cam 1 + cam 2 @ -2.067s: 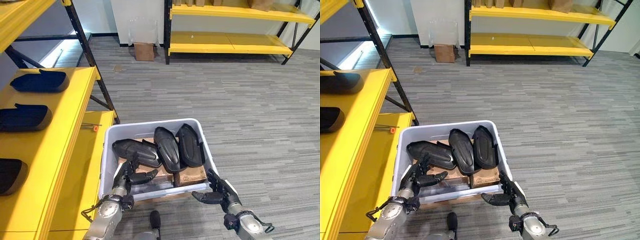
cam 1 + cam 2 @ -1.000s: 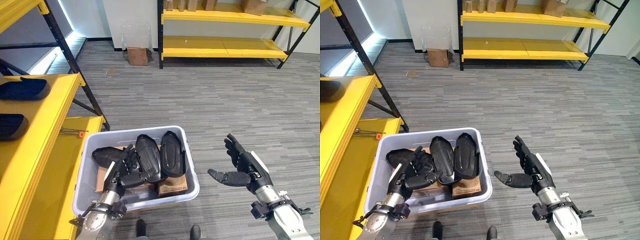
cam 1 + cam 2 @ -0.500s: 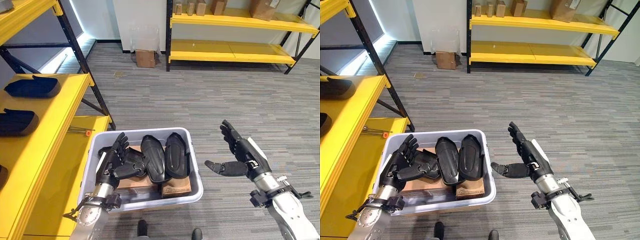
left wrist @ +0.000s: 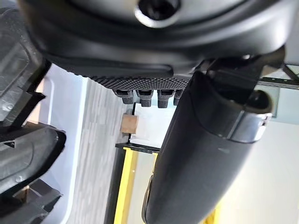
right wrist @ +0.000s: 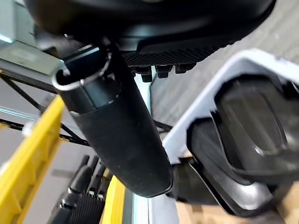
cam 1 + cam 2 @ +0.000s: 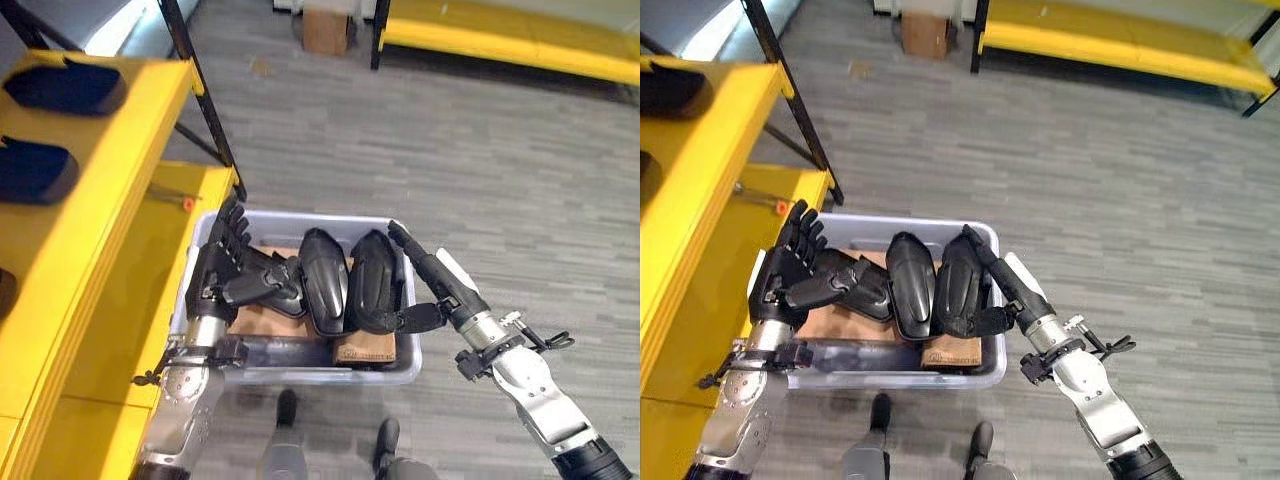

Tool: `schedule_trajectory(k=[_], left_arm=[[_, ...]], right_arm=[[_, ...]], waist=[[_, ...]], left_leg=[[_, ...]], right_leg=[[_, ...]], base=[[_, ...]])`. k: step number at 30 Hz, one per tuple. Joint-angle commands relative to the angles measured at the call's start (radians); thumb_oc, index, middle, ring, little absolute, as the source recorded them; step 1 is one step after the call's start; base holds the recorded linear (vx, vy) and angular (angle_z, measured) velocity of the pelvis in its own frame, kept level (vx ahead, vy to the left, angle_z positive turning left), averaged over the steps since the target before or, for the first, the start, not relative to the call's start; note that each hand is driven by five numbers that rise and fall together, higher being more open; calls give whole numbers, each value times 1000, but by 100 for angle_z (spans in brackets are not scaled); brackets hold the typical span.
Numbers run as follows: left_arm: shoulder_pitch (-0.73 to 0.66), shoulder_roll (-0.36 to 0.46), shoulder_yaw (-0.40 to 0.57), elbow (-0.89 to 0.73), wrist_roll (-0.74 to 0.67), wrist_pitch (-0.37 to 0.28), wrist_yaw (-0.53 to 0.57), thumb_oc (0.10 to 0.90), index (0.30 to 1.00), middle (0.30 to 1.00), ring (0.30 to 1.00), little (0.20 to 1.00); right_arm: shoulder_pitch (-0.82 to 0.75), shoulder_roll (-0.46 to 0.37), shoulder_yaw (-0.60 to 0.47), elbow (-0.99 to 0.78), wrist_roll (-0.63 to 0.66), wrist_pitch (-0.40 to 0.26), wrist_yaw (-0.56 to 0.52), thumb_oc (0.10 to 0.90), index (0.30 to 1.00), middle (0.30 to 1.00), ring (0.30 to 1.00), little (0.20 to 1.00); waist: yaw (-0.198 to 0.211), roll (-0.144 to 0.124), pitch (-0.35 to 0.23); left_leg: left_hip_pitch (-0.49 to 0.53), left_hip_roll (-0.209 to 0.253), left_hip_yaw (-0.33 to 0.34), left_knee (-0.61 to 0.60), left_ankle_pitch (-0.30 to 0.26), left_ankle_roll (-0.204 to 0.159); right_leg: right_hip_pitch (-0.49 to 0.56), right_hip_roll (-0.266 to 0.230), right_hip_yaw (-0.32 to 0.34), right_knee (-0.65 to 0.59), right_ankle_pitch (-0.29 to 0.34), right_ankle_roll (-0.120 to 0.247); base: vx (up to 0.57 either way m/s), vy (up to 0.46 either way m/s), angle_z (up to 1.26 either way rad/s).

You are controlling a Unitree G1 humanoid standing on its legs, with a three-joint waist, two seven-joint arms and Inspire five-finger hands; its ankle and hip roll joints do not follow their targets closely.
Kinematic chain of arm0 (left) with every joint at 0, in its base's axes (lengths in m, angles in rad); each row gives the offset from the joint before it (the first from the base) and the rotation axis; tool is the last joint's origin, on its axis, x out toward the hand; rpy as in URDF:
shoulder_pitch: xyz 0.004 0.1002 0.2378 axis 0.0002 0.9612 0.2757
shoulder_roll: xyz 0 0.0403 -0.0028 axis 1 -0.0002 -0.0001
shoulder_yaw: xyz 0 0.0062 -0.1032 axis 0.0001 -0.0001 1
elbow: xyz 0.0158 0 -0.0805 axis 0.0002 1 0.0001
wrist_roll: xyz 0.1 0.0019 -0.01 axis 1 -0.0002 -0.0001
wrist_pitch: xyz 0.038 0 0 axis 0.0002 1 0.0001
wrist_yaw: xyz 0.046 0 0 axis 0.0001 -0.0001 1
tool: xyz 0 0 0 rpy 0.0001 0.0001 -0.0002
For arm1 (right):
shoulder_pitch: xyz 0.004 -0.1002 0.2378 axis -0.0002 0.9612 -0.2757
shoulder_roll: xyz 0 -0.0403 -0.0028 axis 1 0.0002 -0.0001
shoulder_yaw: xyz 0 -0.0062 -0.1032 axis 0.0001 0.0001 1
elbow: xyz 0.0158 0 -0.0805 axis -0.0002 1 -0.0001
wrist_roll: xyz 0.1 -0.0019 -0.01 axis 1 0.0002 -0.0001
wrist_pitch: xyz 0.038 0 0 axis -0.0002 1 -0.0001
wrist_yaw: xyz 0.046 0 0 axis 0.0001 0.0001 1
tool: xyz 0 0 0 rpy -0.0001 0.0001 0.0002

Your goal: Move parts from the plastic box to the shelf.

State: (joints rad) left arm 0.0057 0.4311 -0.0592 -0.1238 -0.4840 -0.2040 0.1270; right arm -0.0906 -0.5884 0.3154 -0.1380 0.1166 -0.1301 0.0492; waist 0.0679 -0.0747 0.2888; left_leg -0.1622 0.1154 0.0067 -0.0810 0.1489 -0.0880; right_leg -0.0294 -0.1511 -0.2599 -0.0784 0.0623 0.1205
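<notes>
Both hands are spread open around the three black parts (image 6: 325,280) in the box (image 6: 300,368), left hand (image 6: 222,268) by the left part, right hand (image 6: 432,285) seemingly touching the right one, the middle and right parts' long axes running near-to-far, the left one's slantwise, shelf (image 6: 95,190) on the left.

No legible text, labels, numbers or signs anywhere. The cardboard box (image 6: 366,348) lying under the black parts (image 6: 325,280) in the plastic box (image 6: 404,362) carries a dark printed patch on its near face, too small and blurred to read. The yellow shelf (image 6: 110,180) and its dark parts bear no readable marks. The brown carton (image 6: 924,34) on the far floor shows no lettering.
</notes>
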Motion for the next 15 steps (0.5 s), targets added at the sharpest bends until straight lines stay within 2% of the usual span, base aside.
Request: schedule_trajectory(k=[1,15], left_arm=[[-105,55,13,-94,52,-129,25,900,1000,1000,1000,1000],[-124,66,-4,-104,66,-127,54,900,1000,1000,1000,1000]], right_arm=[[-110,5,12,-58,-32,-73,-32,900,1000,1000,1000,1000],[-84,27,79,-123,31,-61,0,900,1000,1000,1000,1000]], waist=[[4,-25,-6],[1,-48,64]], left_leg=[[14,-2,67,88,-128,22],[-45,-13,74,138,-146,35]], right_leg=[[-28,-59,54,98,-32,20],[-76,-70,68,102,-10,23]], base=[[-35,42,2],[-18,20,-1]])
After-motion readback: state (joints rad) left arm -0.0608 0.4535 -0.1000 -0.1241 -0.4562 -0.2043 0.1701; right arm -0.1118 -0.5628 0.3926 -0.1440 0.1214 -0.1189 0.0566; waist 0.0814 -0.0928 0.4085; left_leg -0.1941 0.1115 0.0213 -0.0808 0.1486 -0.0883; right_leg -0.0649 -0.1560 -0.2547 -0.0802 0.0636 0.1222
